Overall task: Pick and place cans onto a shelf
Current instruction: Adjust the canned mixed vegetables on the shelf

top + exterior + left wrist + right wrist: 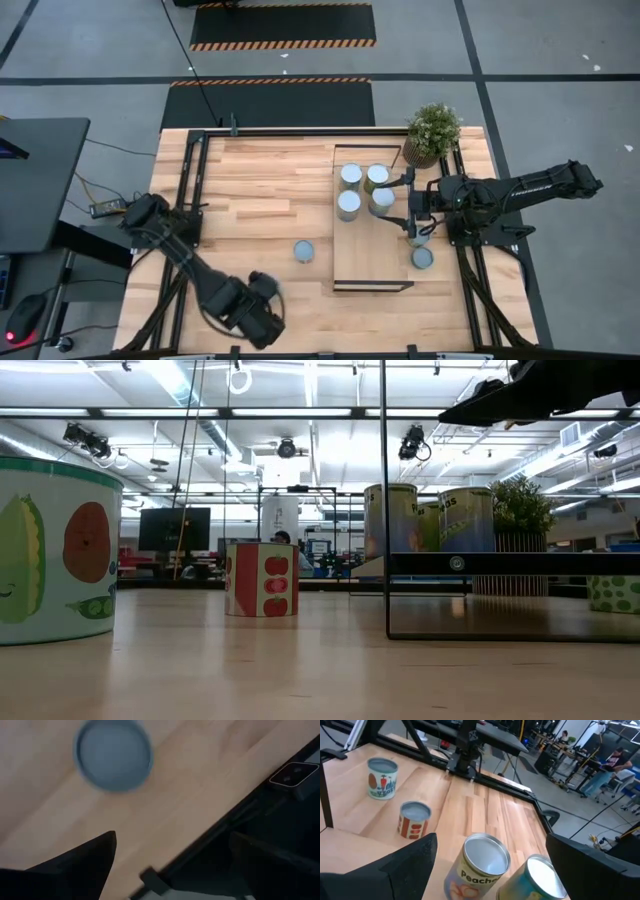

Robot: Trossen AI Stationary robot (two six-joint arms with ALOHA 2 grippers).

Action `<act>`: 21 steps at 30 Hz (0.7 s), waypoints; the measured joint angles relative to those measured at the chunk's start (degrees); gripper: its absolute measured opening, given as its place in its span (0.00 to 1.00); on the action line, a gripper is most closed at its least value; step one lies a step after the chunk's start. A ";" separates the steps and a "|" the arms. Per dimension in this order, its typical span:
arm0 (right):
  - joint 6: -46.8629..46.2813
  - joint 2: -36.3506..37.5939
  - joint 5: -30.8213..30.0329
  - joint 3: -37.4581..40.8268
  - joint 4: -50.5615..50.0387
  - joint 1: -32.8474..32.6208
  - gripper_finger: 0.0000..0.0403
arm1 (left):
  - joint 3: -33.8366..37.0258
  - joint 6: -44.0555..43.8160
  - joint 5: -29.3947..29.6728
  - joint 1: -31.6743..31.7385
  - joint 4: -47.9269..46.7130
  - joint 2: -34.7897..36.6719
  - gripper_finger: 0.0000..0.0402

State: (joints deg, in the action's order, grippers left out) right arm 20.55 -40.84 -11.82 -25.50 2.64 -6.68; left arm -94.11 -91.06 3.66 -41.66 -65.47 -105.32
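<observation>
The light-wood shelf (372, 255) on its black frame stands right of the table's middle; it also shows in the low view (510, 564). Several cans (350, 176) stand on its far end. A tomato can (304, 250) stands on the table left of it. A dotted can (422, 258) stands on the table right of it. My right gripper (490, 855) is open, above the shelf's right edge (409, 207) over a peach can (481, 862). My left gripper (172, 865) is open near the table's front edge (262, 312), above a can's top (114, 755).
A potted green plant (432, 133) stands at the table's far right corner, just beyond the shelf. A black frame rail (190, 200) runs along the table's edges. A vegetable can (50, 550) stands close to the low camera. People (615, 762) are in the room beyond.
</observation>
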 joint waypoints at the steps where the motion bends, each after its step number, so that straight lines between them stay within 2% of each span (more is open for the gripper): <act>1: 0.17 0.00 0.01 0.00 -0.21 0.00 0.95 | 0.00 -2.24 0.11 -0.86 0.00 0.00 0.98; 8: 0.99 1.70 0.04 0.00 -3.78 0.00 0.95 | -0.02 -11.79 1.90 -5.56 0.91 -2.76 0.98; 14: -0.14 5.38 2.44 0.00 -2.84 0.02 0.95 | -0.02 -8.56 -2.43 -5.26 8.51 -6.89 0.98; 18: -0.90 6.12 4.44 0.00 -3.82 0.00 0.95 | -0.02 -9.16 -9.51 -5.29 9.00 -8.29 0.98; 21: -0.91 6.06 4.44 0.00 -3.92 0.02 0.95 | -0.02 -9.04 -8.24 -5.71 8.86 -8.39 0.98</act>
State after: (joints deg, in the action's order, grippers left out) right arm 19.64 -34.78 -7.38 -25.50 -1.28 -6.66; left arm -94.13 -100.10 -4.58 -47.37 -56.62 -113.71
